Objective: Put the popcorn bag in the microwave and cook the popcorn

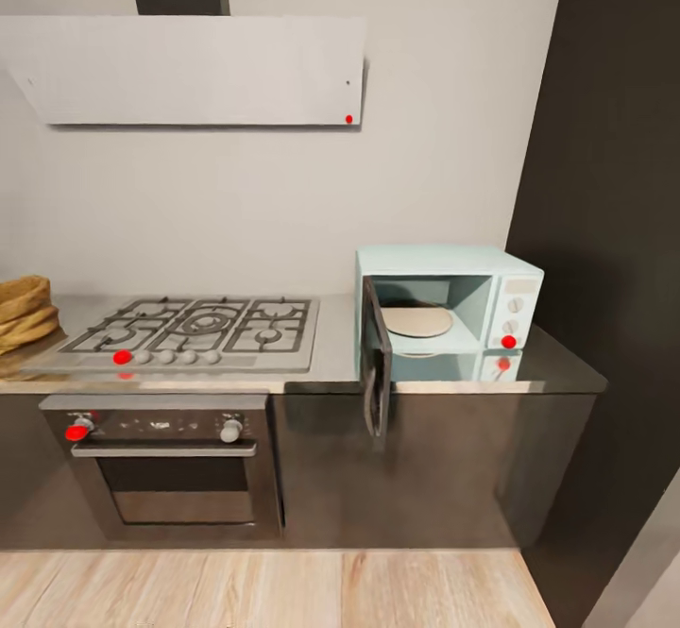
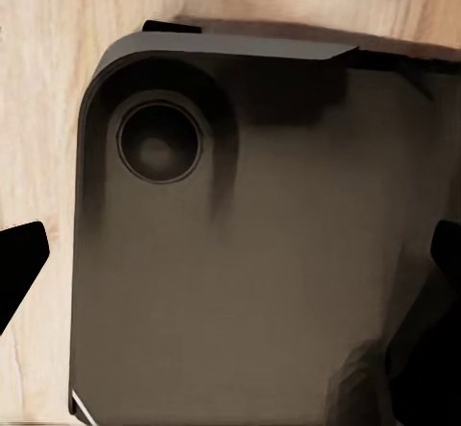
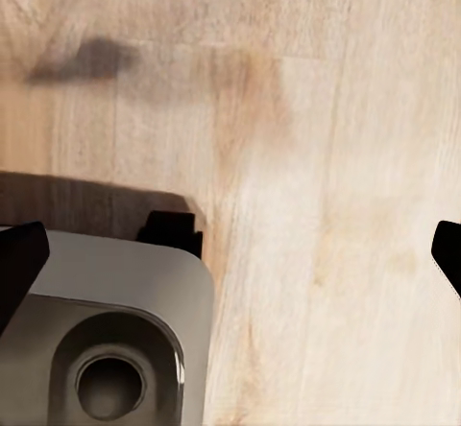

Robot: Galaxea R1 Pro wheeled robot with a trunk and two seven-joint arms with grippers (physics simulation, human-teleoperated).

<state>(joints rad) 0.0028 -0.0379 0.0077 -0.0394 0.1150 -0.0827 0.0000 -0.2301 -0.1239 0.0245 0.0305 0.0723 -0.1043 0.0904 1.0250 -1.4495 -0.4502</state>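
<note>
Your wrist views look down at the wood floor [image 3: 317, 157] and the robot's grey base [image 2: 240, 253]; both the left gripper [image 2: 230, 263] and right gripper [image 3: 230, 253] are spread wide, grasping nothing. Ahead, the head view shows the countertop [image 1: 335, 349]: popcorn bag [image 1: 24, 316] far left, microwave [image 1: 449, 312] right, door open. No writing is readable.

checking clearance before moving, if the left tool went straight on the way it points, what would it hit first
Probably the robot's own grey base, which lies between the open fingers of the left tool, with wooden floor beyond its edge. How far off is unclear.
</note>
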